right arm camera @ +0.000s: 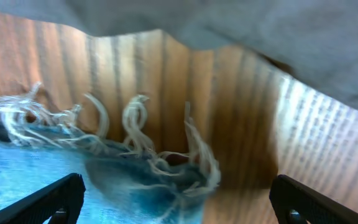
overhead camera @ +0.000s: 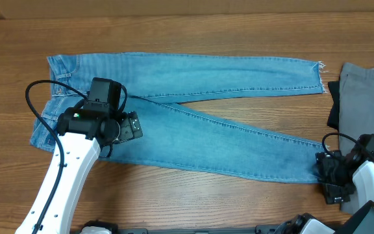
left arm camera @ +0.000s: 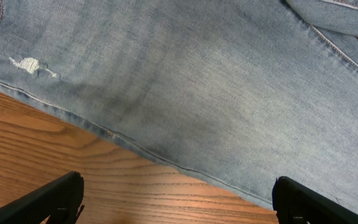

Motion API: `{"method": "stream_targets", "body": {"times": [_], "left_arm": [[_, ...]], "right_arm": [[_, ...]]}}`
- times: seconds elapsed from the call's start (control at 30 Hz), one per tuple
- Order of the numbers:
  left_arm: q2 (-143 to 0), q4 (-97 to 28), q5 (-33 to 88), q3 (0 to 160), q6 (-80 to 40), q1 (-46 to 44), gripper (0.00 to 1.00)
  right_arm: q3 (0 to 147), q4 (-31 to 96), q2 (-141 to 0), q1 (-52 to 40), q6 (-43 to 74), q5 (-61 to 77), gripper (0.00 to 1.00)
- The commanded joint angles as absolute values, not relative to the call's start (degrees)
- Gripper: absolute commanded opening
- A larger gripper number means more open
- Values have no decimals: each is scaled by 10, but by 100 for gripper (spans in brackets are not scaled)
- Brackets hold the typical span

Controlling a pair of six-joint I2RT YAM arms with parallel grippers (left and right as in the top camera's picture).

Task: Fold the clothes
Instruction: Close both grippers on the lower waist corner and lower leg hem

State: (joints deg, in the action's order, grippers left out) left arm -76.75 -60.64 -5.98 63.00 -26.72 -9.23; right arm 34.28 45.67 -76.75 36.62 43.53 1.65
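Note:
The clothes, a pair of light blue jeans [overhead camera: 193, 107], lie flat on the wooden table with the waist at the left and both legs spread toward the right. My left gripper [overhead camera: 130, 127] hovers open over the thigh near the lower seam [left arm camera: 166, 162], nothing between its fingers [left arm camera: 61, 196]. My right gripper [overhead camera: 326, 175] stands open at the frayed hem [right arm camera: 160, 162] of the near leg, the whitish threads lying between its fingers [right arm camera: 55, 199] but not pinched.
A grey garment [overhead camera: 369, 97] lies at the right edge over something black [overhead camera: 334, 104], close to my right arm; it hangs into the top of the right wrist view as grey cloth [right arm camera: 260, 31]. Bare wood runs along the front.

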Motion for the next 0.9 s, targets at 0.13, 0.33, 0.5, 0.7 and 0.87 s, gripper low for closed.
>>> {"method": "stream_targets", "body": {"times": [0.13, 0.33, 0.5, 0.7, 0.87], "left_arm": [[-769, -598, -54, 628, -275, -89, 100], [-769, -598, -55, 628, -275, -89, 100], [-769, -598, -55, 628, -275, -89, 100], [-769, -598, -55, 628, -275, -89, 100], [-769, -598, -54, 628, -275, -89, 100]], "right_arm": [[320, 435, -760, 364, 451, 70, 100], [287, 397, -760, 364, 453, 70, 99], [266, 385, -760, 364, 468, 79, 95], [255, 382, -760, 364, 468, 87, 90], [255, 392, -760, 364, 468, 101, 82]]}}
